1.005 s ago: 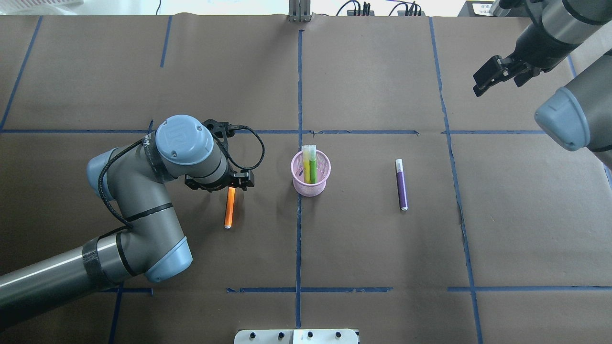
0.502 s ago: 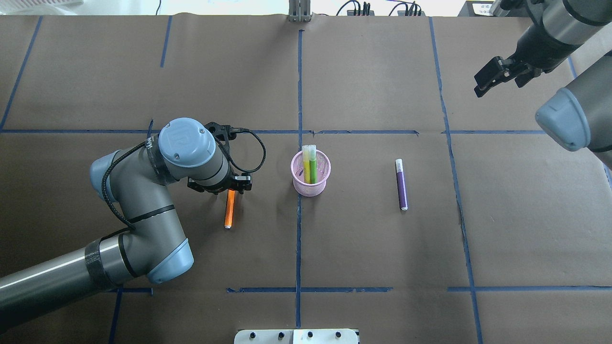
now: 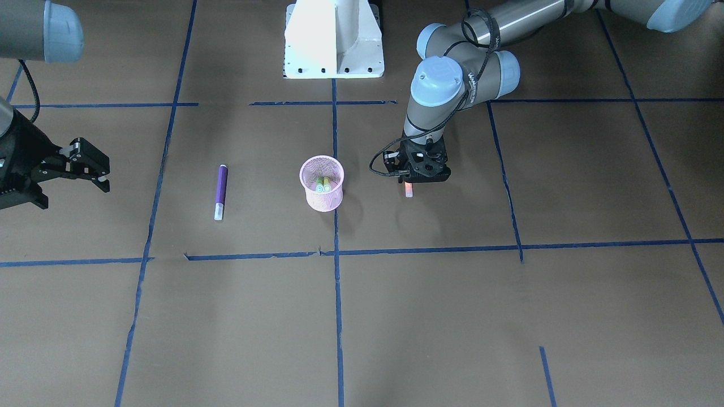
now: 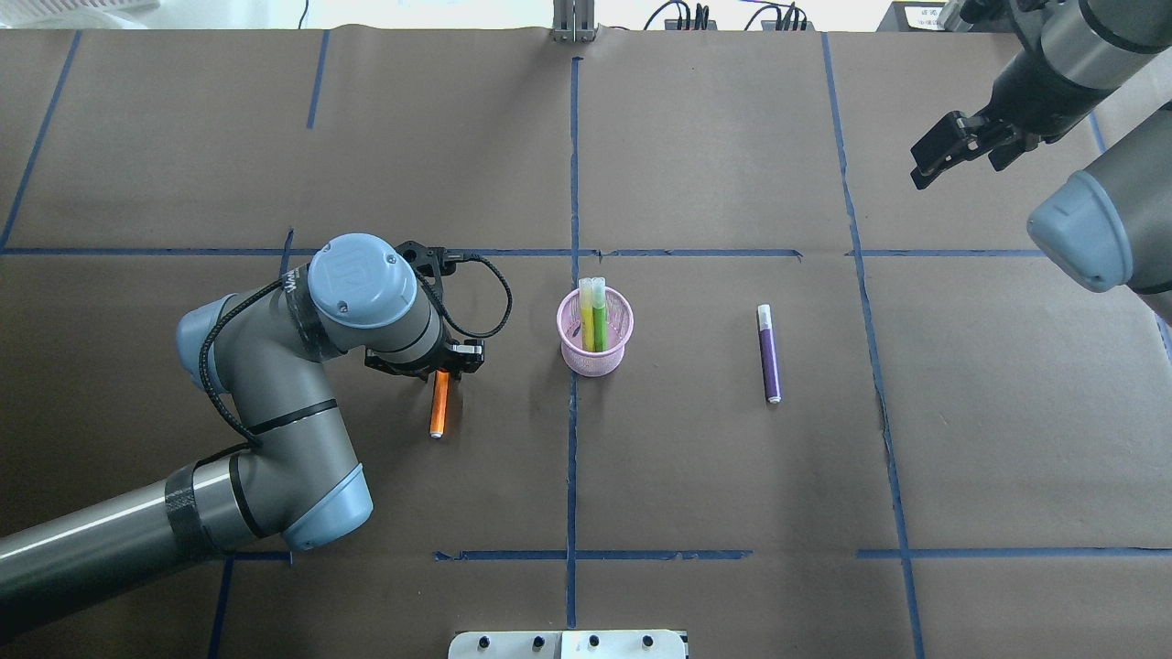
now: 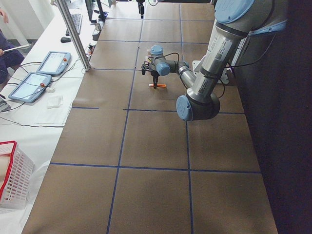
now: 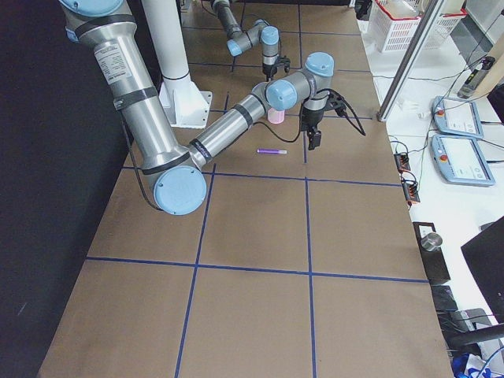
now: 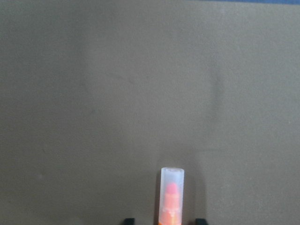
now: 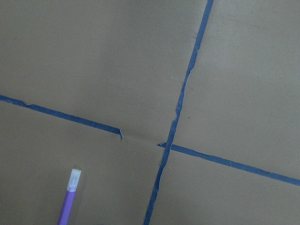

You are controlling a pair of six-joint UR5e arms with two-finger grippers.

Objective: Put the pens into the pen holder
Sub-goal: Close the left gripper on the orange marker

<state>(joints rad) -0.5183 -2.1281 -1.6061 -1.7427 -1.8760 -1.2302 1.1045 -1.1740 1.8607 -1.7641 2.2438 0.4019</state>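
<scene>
- Centrally, left tool (image 4: 443, 368): lowered over the far end of the orange pen (image 4: 439, 407), fingers spread either side of it, not clamped.
- Orange pen: flat on the worktop (image 4: 714, 476), lying 12 to 6 o'clock.
- Pen holder (image 4: 593, 364): upright at the left tool's 3 o'clock, with the yellowish pen (image 4: 586, 320) and green pen (image 4: 599, 322) standing inside.
- Purple pen (image 4: 770, 357): flat, at the holder's 3 o'clock.
- Right tool (image 4: 927, 165): released, empty, at the purple pen's 1 o'clock.

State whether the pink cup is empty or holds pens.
Not empty: the pink cup holds a yellow pen and a green pen, upright, tips above its rim.
</scene>
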